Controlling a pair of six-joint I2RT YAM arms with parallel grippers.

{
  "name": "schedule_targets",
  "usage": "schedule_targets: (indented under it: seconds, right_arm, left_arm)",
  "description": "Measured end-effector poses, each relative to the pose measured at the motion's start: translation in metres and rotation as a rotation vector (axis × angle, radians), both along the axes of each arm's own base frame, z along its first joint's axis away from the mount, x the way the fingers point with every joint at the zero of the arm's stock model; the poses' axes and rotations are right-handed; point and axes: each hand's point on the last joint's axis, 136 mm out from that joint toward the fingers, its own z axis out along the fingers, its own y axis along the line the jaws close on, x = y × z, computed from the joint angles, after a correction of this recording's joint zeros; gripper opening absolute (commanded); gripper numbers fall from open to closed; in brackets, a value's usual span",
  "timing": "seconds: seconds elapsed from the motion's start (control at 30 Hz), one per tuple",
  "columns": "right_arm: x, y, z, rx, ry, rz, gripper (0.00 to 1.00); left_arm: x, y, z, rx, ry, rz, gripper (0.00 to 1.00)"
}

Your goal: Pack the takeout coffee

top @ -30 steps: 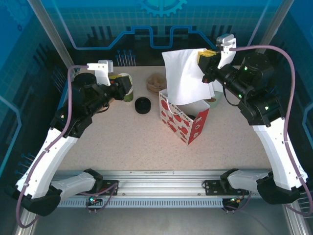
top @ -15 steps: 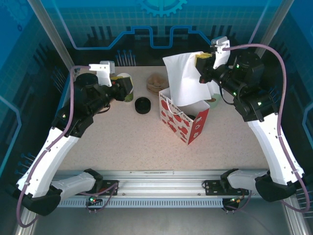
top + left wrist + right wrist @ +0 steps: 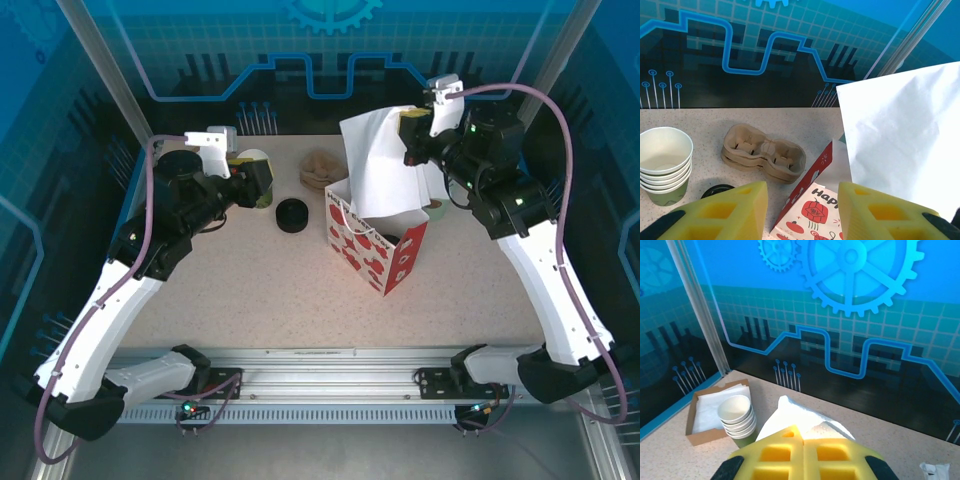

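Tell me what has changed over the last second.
The right arm swung slightly left. The right gripper stayed shut on the white paper, whose top edge sank a little above the red bag. Nothing was taken or let go. The left gripper, open near the cup stack, barely moved. The lids and carrier stayed put.

Speckled beige table (image 3: 250, 290) — blue circuit-and-gear printed walls (image 3: 855, 270) behind, aluminium posts (image 3: 105, 70).
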Motion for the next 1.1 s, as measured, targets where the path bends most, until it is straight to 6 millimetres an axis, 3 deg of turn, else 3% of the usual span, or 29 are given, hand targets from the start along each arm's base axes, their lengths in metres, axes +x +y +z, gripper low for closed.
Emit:
schedule_targets:
  seconds: [0.2, 0.5, 0.8, 1.1]
  right_arm:
    - [0.011, -0.007, -0.010, -0.035, 0.025, -0.051, 0.00]
    - [0.020, -0.021, -0.008, -0.046, 0.026, -0.106, 0.00]
    - [0.017, 0.001, -0.024, -0.008, 0.081, 0.005, 0.00]
    - [-0.004, 0.030, -0.037, 0.042, 0.128, 0.109, 0.00]
  left_arm:
    - [0.000, 0.000, 0.000, 0.000, -0.001, 0.000, 0.43]
    - [0.000, 0.000, 0.000, 0.000, -0.001, 0.000, 0.43]
    - [0.000, 0.000, 0.000, 0.000, -0.001, 0.000, 0.42]
    - [0.001, -0.002, -0.006, 0.005, 0.013, -0.007, 0.43]
